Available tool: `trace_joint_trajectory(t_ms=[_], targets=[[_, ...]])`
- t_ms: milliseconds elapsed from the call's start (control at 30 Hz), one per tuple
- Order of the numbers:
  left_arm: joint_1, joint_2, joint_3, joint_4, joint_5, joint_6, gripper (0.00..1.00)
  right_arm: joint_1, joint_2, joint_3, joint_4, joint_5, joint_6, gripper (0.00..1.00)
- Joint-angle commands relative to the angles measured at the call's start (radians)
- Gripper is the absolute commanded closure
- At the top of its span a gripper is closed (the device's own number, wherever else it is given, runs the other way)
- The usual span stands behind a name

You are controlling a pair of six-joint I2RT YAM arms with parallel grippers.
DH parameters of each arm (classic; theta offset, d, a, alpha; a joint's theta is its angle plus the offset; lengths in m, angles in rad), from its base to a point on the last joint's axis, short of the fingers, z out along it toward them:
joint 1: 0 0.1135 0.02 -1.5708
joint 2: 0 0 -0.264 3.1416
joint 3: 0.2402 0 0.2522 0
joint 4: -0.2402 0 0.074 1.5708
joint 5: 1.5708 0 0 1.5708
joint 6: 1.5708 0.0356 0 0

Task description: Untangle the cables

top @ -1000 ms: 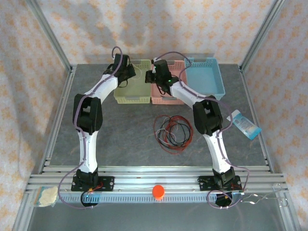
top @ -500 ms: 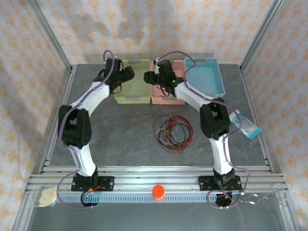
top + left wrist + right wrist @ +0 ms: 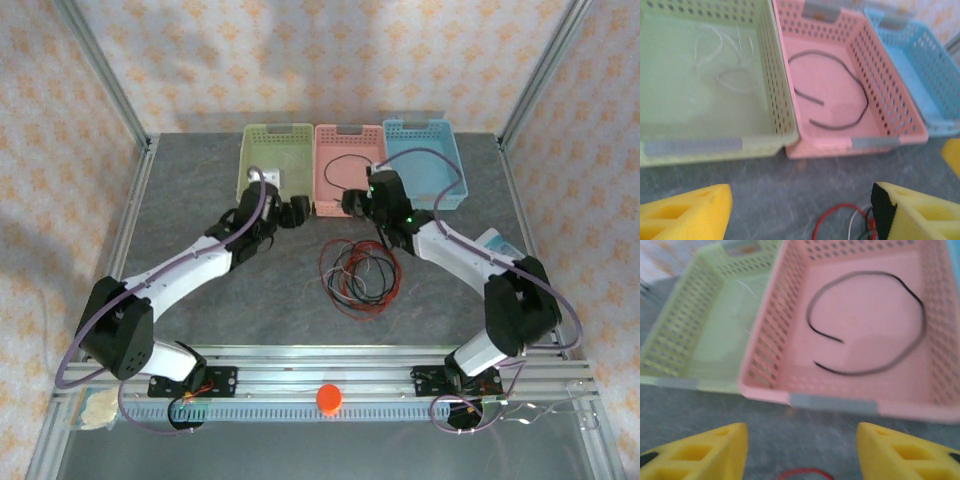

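While one black cable lies alone in the pink basket and a pale white cable lies in the green basket, the main work item sits on the table: a tangle of cables, with red, black and pale strands looped together just in front of the baskets. This layout suggests one colour per basket, with the blue basket probably reserved for the red strands.

Left gripper: jaws parted wide, nothing between the fingers. It hangs well above the table in front of the green and pink baskets, beside the tangle's far left edge.

Right gripper: jaws parted, nothing held. It sits at the pink basket's near wall, directly beyond the tangle.

Each wrist view shows a red loop at its bottom edge, so both grippers are judged to be placed for a descent onto the tangle.

Obstructions:
- The near basket walls stand just beyond both grippers.
- The two grippers are near each other, so their paths may conflict.
- The strands interlace, so pulling one will likely drag others.

An orange ball on the front rail and a packet beside the right arm lie well apart from the tangle
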Motion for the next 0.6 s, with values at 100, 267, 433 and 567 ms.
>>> trace_joint_trajectory(t_ms=[100,267,433,567], targets=[[-0.096,-0.014,-0.14,0.168,0.001,-0.11,0.27,0.001,-0.135,-0.174,-0.152,0.006,-0.048,0.55],[-0.199,0.054,-0.176,0.221,0.032,-0.158,0.32,0.001,-0.141,-0.235,-0.268,-0.135,-0.071,0.61],[-0.242,0.108,-0.222,0.316,0.082,-0.259,0.33,-0.003,-0.119,-0.288,-0.252,-0.278,-0.101,0.68],[-0.251,0.128,-0.24,0.349,0.093,-0.285,0.33,-0.01,-0.039,-0.274,-0.238,-0.353,-0.109,0.71]])
